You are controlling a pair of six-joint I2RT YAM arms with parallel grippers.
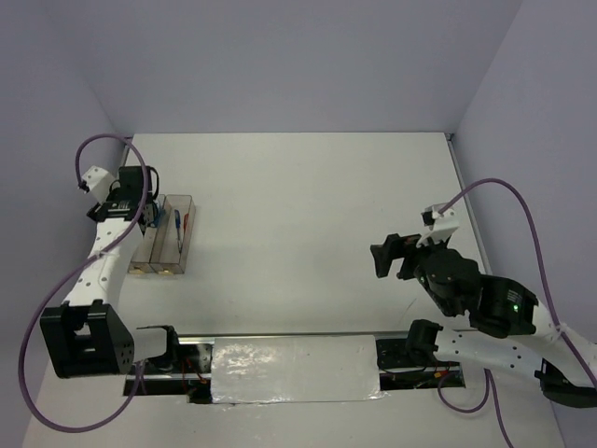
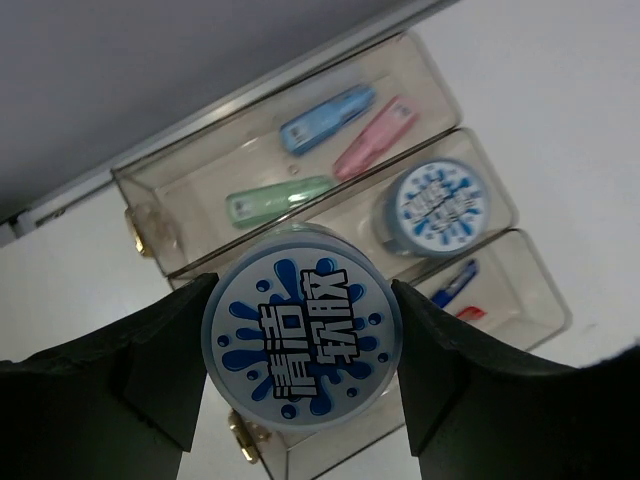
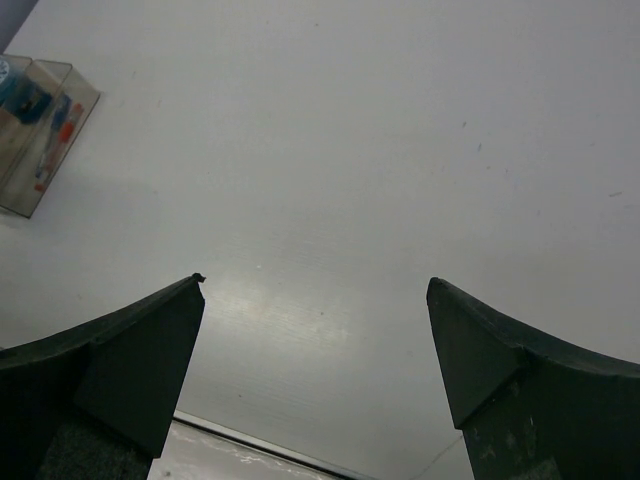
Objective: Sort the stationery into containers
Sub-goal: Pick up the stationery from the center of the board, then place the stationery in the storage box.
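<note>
In the left wrist view my left gripper (image 2: pixel 303 300) is shut on a round blue tub (image 2: pixel 303 330) with a splash-patterned white top, one finger against each side. It hangs over the row of clear amber containers (image 2: pixel 190 195). The far bin holds a light-blue bar (image 2: pixel 327 118), a pink bar (image 2: pixel 375 139) and a green bar (image 2: pixel 278 199). A second blue tub (image 2: pixel 435 205) lies in the middle bin. A blue pen (image 2: pixel 455 283) and a red pen (image 2: pixel 470 313) lie in the third bin. My right gripper (image 1: pixel 384 254) is open over bare table, far from the containers (image 1: pixel 168 254).
The containers (image 3: pixel 40 130) show at the top left of the right wrist view, near the table's left edge and the left wall. A metal strip with a foil-covered patch (image 1: pixel 294 369) runs along the near edge between the arm bases.
</note>
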